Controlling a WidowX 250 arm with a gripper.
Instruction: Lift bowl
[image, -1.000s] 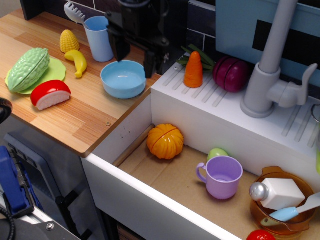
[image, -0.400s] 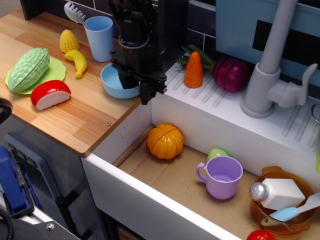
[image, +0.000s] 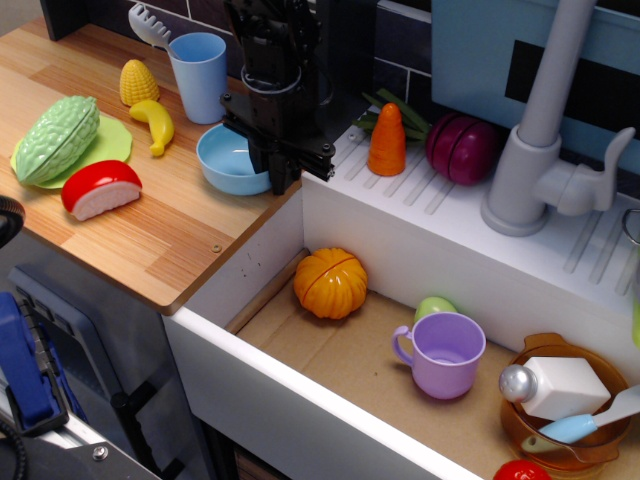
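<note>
the end effector (image: 277, 168) has come down over the right side of the bowl (image: 232, 160) and looks narrower than a moment ago, so it seems to be pinching the bowl's rim, though i cannot tell for sure. the bowl has slid a little to the left and sits on the worktop (image: 150, 235), not lifted yet. that means the grab is about done and the lift is next. just behind the bowl stands a blue cup (image: 198, 75). left of the bowl lie a banana (image: 154, 123) and a red slice (image: 100, 188). right of the bowl is the sink edge (image: 330, 205), very near.
</note>
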